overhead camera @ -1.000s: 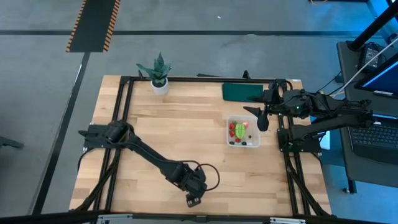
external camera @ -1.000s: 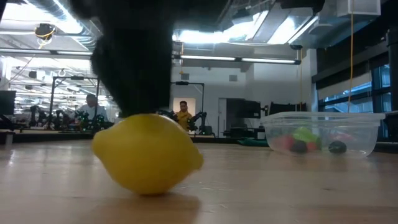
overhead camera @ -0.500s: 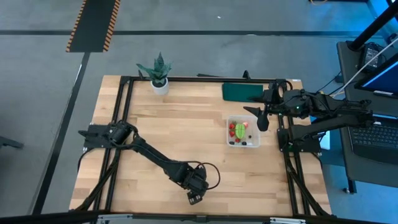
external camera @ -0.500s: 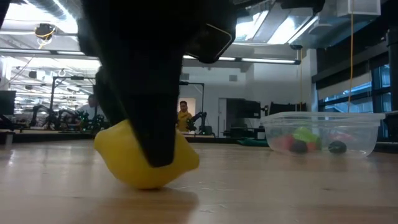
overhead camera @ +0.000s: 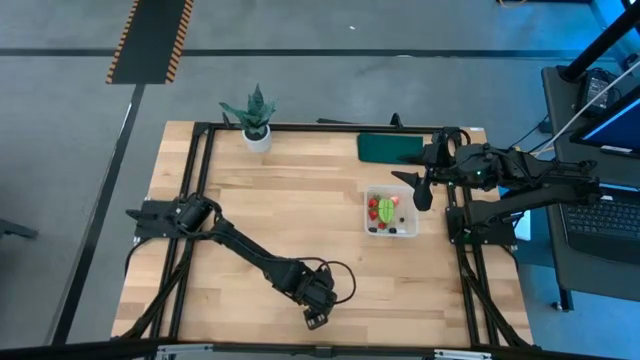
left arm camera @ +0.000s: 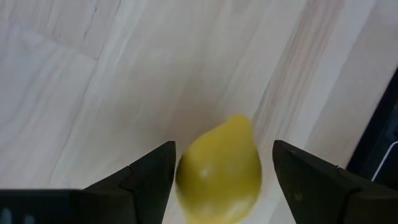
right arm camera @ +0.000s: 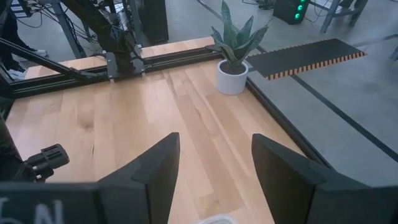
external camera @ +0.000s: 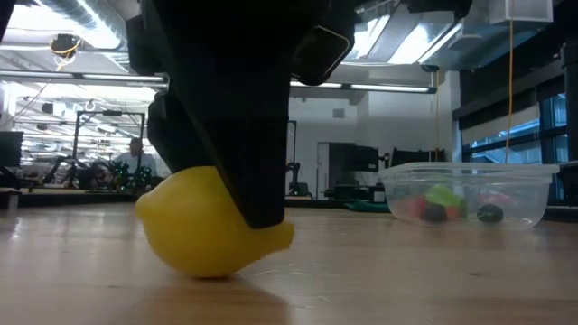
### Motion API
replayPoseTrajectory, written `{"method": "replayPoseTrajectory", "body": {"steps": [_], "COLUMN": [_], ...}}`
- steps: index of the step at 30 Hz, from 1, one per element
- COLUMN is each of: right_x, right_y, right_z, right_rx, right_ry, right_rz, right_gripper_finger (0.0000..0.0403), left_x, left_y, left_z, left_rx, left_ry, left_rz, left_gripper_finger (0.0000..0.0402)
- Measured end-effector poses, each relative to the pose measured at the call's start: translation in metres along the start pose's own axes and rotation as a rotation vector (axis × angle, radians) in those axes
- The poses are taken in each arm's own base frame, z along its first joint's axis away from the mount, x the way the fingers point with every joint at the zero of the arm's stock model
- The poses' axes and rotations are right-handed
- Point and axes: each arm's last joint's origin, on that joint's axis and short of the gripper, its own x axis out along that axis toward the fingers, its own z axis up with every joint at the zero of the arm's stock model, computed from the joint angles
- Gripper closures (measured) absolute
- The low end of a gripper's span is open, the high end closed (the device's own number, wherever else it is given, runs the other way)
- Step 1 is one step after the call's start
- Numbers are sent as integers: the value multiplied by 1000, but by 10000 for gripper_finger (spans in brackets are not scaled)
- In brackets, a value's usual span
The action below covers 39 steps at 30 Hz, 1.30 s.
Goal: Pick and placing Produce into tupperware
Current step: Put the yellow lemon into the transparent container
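Note:
The yellow lemon [left arm camera: 219, 168] lies on its side on the wood near the table's near edge. My left gripper [overhead camera: 315, 318] points down over it, open, with one finger on each side of the lemon [external camera: 212, 226]. The clear tupperware [overhead camera: 392, 212] stands on the right side of the table and holds red berries [overhead camera: 376, 208], a green leafy piece [overhead camera: 388, 208] and dark berries [external camera: 489, 214]. My right gripper [overhead camera: 418, 190] waits open just past the tupperware's far right corner, above the table. My left gripper comes at the lemon from above, pointing down, with its fingers [left arm camera: 158, 171] astride the lemon's middle. One finger stands very close to the lemon's side [left arm camera: 183, 177]. I cannot tell whether it touches. The lemon rests on the table.
A potted green plant [overhead camera: 257, 125] stands at the far edge, and a flat dark green rectangle [overhead camera: 390, 147] lies at the far right. Black frame rails [overhead camera: 196, 200] run along the table's sides. Bare wood [overhead camera: 300, 200] spreads between the lemon and the tupperware.
My left gripper has come down from just above the lemon until its fingers reach beside it, close to the table. The lemon rocked a little on the spot and has stayed near the near edge. The right arm kept still.

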Motion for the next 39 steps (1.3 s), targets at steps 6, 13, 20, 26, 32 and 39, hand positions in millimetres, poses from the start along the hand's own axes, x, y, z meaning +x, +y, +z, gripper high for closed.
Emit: {"method": "replayPoseTrajectory", "body": {"steps": [6,13,20,26,32,39], "right_x": [0,0,0,0,0,0], "right_y": [0,0,0,0,0,0], "right_z": [0,0,0,0,0,0], "right_rx": [0,0,-1,-1,-2,-4], "right_ry": [0,0,0,0,0,0], "right_rz": [0,0,0,0,0,0], "right_gripper_finger": [199,199,199,199,199,199], "left_x": [0,0,1,1,1,2], "left_y": [1,3,5,5,8,13], "left_z": [-1,-2,-4,-4,1,7], "left_rx": [1,2,10,33,57,61], "left_ry": [11,22,53,41,-16,-28], "left_rz": [16,32,46,55,94,105], "left_gripper_finger": [143,143,143,144,158,171]}}
